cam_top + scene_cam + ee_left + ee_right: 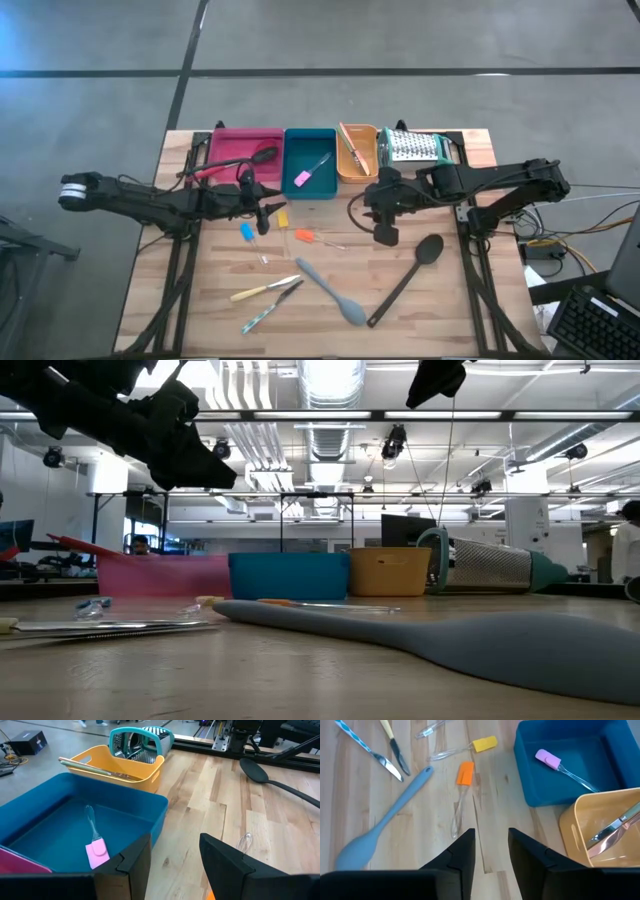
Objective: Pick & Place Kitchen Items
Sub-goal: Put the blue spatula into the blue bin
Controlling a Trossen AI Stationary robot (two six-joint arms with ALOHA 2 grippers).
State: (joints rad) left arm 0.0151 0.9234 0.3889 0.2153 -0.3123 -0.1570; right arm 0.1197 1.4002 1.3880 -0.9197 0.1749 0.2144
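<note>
Lying flat, long grey spoon (330,291), rounded bowl

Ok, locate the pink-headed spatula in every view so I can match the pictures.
High view: pink-headed spatula inside the teal tray.
Low view: not visible, hidden behind the tray wall.
Left wrist view: on the tray floor.
Right wrist view: in the tray.
Shared landmark: the teal tray.

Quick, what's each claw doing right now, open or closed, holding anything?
Left claw: open, empty, by the teal rectangular tray.
Right claw: open, empty, above the wooden table.
</note>
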